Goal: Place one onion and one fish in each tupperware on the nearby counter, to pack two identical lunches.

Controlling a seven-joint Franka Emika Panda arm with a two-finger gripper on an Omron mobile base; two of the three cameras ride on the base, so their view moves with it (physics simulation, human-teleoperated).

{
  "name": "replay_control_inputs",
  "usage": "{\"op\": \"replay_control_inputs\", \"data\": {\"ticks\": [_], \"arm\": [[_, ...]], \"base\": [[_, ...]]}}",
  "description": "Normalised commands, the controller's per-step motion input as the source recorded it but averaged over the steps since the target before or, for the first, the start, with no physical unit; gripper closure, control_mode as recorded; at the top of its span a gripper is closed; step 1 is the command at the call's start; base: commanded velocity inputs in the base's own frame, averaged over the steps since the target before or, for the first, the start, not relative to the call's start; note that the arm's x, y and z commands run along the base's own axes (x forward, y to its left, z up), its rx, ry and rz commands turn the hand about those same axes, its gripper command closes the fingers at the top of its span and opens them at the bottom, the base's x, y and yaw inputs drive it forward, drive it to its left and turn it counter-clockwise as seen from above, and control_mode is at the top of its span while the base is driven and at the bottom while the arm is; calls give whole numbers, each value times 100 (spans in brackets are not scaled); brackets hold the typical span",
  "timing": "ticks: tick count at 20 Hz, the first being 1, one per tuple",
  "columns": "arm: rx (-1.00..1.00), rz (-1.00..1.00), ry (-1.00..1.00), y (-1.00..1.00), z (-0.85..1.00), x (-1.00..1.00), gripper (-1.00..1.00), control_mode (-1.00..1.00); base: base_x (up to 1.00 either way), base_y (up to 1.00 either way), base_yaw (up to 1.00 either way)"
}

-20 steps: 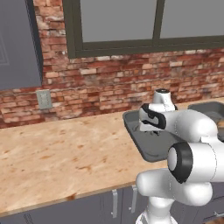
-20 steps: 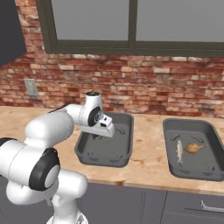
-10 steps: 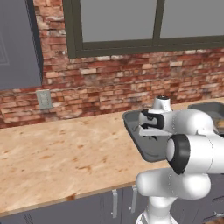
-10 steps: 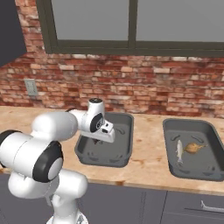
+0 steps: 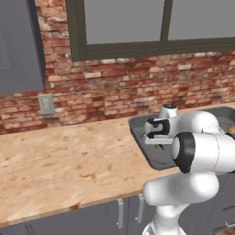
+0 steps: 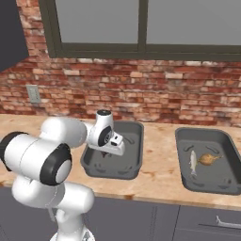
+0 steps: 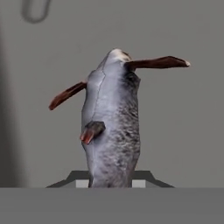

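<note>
A grey fish (image 7: 113, 127) with reddish-brown fins is standing nearly upright in the hand view, its fins pointing to two and eight o'clock. Two dark tupperwares are sitting on the tan counter (image 6: 160, 164): the near one (image 6: 123, 169), and at its three o'clock another (image 6: 214, 186) holding a second fish (image 6: 192, 163) and an onion (image 6: 208, 159).

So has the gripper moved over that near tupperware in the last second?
Yes. In the right base view the gripper, shut on the fish, has dropped a little lower inside the near tupperware.
</note>
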Motion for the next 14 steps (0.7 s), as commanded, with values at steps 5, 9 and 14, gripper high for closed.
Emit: {"op": "replay_control_inputs", "data": {"ticks": [5, 9, 14], "arm": [[0, 0, 0, 0, -25, 17, 100, -100], [0, 0, -4, 0, -14, 0, -100, -100], [0, 0, -13, 7, 26, -5, -100, -100]], "base": [[0, 0, 0], [0, 0, 0], [0, 0, 0]]}}
